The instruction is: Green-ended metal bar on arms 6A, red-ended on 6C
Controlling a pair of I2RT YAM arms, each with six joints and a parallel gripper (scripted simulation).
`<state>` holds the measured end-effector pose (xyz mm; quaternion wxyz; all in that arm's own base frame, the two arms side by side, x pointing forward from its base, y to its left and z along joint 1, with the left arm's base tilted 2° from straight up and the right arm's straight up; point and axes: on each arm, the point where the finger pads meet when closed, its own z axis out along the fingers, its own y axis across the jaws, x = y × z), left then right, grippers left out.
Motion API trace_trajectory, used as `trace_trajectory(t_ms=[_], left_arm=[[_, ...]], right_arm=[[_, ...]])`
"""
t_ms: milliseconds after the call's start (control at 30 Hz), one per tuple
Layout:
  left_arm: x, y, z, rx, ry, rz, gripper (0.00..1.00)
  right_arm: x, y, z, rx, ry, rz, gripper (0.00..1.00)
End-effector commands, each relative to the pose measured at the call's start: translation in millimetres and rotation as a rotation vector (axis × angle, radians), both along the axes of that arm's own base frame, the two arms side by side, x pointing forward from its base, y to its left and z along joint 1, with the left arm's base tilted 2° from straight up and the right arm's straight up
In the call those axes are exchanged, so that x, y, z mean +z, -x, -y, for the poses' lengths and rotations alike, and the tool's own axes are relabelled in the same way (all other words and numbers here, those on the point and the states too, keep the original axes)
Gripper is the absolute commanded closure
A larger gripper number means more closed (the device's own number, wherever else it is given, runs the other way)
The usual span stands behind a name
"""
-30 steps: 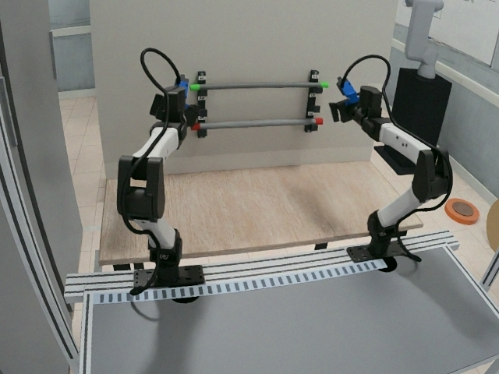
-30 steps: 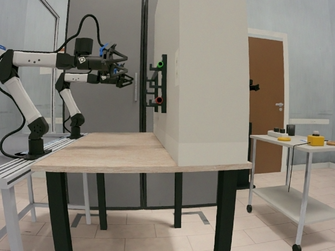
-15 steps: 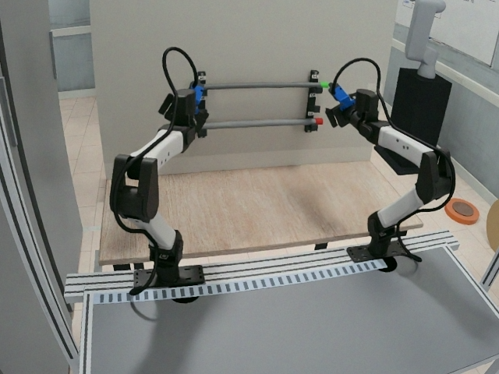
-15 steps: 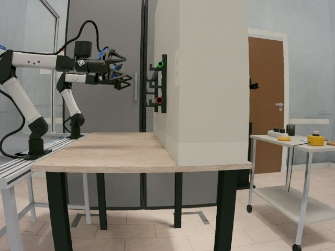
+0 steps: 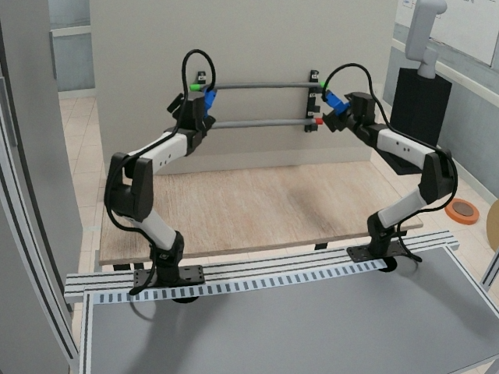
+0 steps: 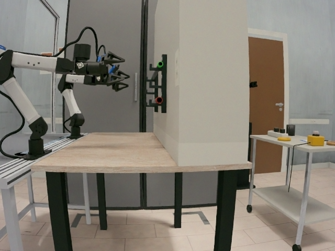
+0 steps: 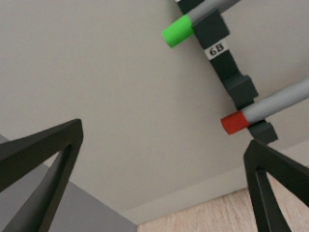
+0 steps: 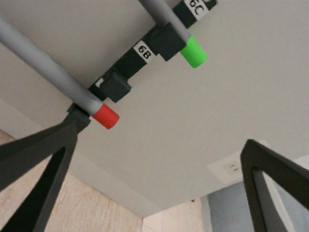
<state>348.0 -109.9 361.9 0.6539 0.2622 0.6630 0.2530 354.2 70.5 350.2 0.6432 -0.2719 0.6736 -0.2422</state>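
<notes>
The next step looks like clearing one bar onto the spare 6B arms [image 6: 156,86] [image 7: 242,88] [image 8: 116,87], since the two bars sit in each other's places; the green-ended bar [image 5: 262,85] [image 6: 160,64] [image 7: 208,11] [image 8: 166,16] seems the handier first lift. Roll both wrists further until each pair of fingers straddles the tube squarely; grip inboard of the rack arms, far apart, raise past the arms' upturned tips before drawing outward, and keep both ends level so neither snags.

The left gripper [image 5: 193,111] [image 6: 125,81] [image 7: 165,137] and right gripper [image 5: 338,108] [image 6: 125,68] [image 8: 160,138] stand wide open, holding nothing, short of the rack; from the left gap, the green end is at twelve o'clock and the red at three; from the right gap, green is at one, red at ten. The green-ended bar rests under label 6C [image 8: 197,7]; the red-ended bar [image 5: 262,123] [image 6: 158,100] [image 7: 277,101] [image 8: 48,70] rests on the lowest pair, presumably 6A.
</notes>
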Motion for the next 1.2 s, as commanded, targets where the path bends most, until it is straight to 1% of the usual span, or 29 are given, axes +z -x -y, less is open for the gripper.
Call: trace_trajectory(t_ms=[0,500,567,1067,1167], left_arm=[[-0.8,1.4,-0.6,0.026,-0.049,0.017,0.00],[-9.4,9.9,27.0,0.026,-0.258,0.021,0.00],[-9.4,9.9,27.0,0.026,-0.258,0.021,0.00],[-18.0,18.4,54.7,0.026,-0.463,0.026,0.00],[-18.5,19.0,56.5,0.026,-0.476,0.026,0.00]], right_arm=[[9.9,4.3,1.6,-0.016,0.042,0.049,0.00],[1.5,12.1,-16.0,-0.005,0.248,0.055,0.00],[1.5,12.1,-16.0,-0.005,0.248,0.055,0.00],[-6.9,19.8,-33.6,0.006,0.450,0.060,0.00],[-7.4,20.3,-34.8,0.007,0.463,0.061,0.00]])
